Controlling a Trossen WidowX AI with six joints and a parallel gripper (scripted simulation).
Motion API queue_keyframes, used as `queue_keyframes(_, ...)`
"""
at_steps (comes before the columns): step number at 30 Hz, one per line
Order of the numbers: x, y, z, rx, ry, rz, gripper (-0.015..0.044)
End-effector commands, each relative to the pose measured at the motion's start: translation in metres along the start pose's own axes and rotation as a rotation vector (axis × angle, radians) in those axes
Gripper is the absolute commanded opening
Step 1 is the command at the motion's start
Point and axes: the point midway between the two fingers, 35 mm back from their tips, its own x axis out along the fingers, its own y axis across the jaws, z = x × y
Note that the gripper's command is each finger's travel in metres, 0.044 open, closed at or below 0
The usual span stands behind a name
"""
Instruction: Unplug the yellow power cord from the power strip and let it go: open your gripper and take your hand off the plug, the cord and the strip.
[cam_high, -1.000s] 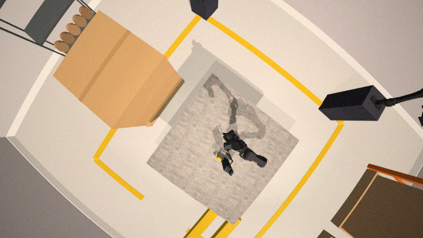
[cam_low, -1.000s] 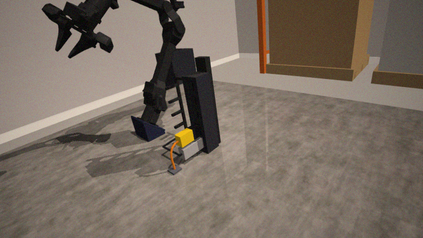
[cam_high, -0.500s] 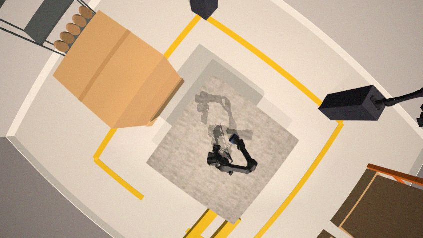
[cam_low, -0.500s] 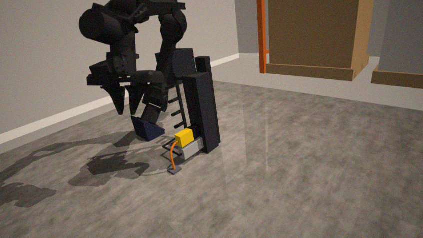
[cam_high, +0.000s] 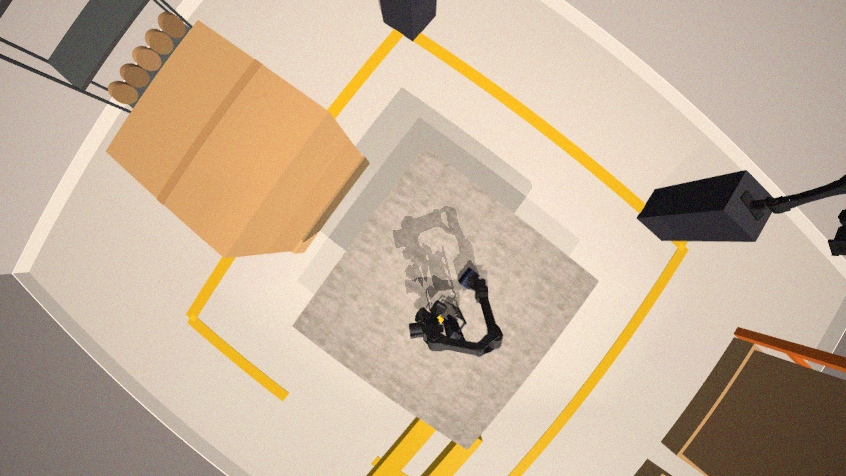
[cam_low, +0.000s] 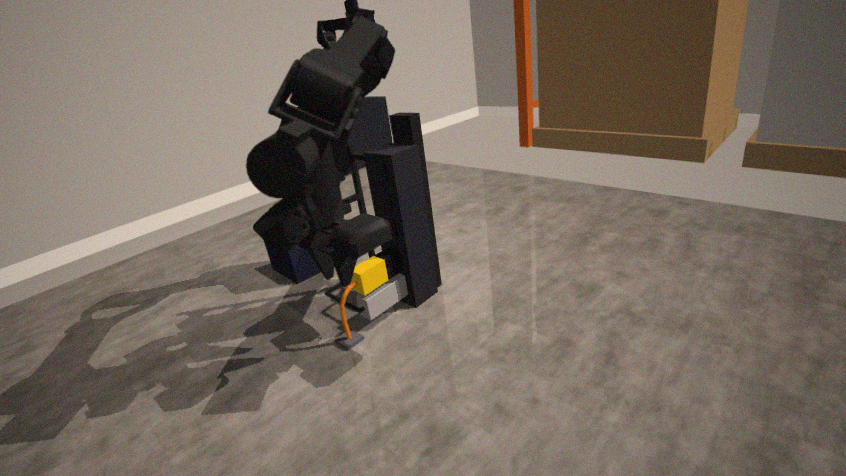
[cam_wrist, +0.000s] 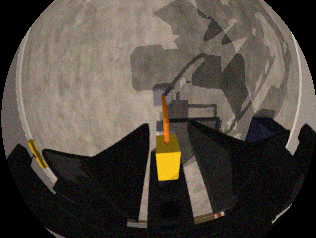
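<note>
The yellow plug (cam_low: 370, 275) (cam_wrist: 168, 166) sits above a pale grey block (cam_low: 384, 297), close to a tall dark upright block (cam_low: 418, 230). Which of these is the strip, and whether the plug is seated, I cannot tell. The orange cord (cam_low: 343, 310) (cam_wrist: 165, 117) curves from the plug down to a small grey plate (cam_low: 349, 339) on the floor. My gripper (cam_low: 337, 277) (cam_wrist: 168, 127) is partly open and points down at the plug. In the wrist view the plug shows between the fingers, with gaps on both sides. A bit of yellow (cam_high: 440, 319) shows among the arm parts in the top view.
A thin dark frame (cam_low: 347, 300) stands low beside the pale block. The arm's dark blue base (cam_low: 294, 264) (cam_high: 469, 277) (cam_wrist: 266, 129) is nearby. A large cardboard-coloured box (cam_high: 236, 142) and a black box (cam_high: 701, 207) stand farther off.
</note>
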Motion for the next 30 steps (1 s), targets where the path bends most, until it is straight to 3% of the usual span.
queue_keyframes(1, 0.000, 0.000, -0.001, 0.011, 0.007, 0.004, 0.0160)
queue_keyframes(30, 0.001, 0.001, -0.041, 0.011, 0.010, 0.003, 0.0160)
